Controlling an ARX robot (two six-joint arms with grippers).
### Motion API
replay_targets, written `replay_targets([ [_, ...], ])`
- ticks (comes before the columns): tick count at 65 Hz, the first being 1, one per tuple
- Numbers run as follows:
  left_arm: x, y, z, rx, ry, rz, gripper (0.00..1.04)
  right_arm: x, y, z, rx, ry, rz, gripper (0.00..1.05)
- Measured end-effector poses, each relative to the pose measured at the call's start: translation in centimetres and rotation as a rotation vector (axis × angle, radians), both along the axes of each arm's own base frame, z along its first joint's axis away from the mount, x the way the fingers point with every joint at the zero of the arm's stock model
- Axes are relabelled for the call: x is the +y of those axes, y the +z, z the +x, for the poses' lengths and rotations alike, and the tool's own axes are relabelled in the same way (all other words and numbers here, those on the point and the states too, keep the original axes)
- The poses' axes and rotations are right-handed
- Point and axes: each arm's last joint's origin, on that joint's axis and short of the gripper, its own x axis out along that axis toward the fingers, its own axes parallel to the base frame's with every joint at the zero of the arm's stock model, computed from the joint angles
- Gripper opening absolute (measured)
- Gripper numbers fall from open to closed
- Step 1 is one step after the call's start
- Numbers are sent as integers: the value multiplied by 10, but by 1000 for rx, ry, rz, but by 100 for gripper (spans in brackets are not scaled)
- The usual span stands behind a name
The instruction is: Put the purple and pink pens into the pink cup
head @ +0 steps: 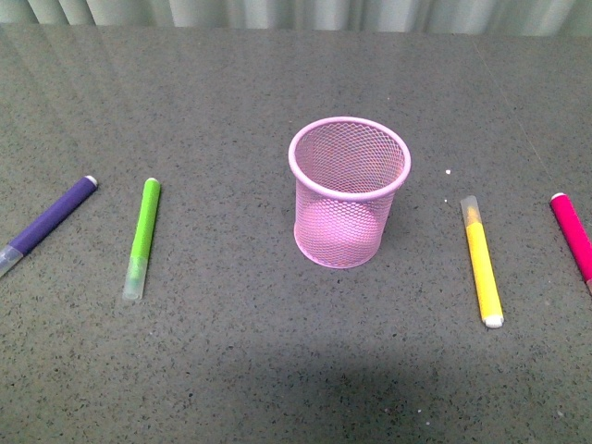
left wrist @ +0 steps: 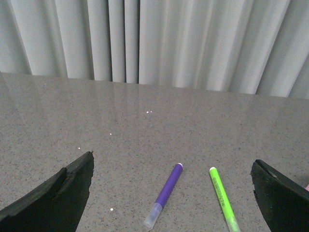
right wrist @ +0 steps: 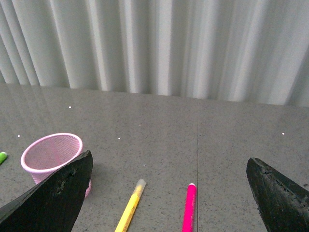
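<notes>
Cup (head: 340, 231) between green marker (head: 143, 231), yellow marker (head: 483, 268); purple pen (head: 51, 220), pink pen (head: 573, 236) — outermost

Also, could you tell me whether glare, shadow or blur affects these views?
Front view: a broad shadow darkens the near table; pink cup sharp. Left wrist view: tiny bright glints on the table. Right wrist view: curtain softly blurred, similar glints.

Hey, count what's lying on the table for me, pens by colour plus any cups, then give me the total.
Purple pen: 1
Green pen: 1
Yellow pen: 1
Pink pen: 1
Pink cup: 1
Total: 5
</notes>
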Motion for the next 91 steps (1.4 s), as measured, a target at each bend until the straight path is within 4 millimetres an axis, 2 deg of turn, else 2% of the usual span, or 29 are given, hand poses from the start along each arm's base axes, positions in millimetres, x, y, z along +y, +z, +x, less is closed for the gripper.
replay_targets([
  [91,0,0,0,0,0,0,97,0,0,0,0,0,0,97],
])
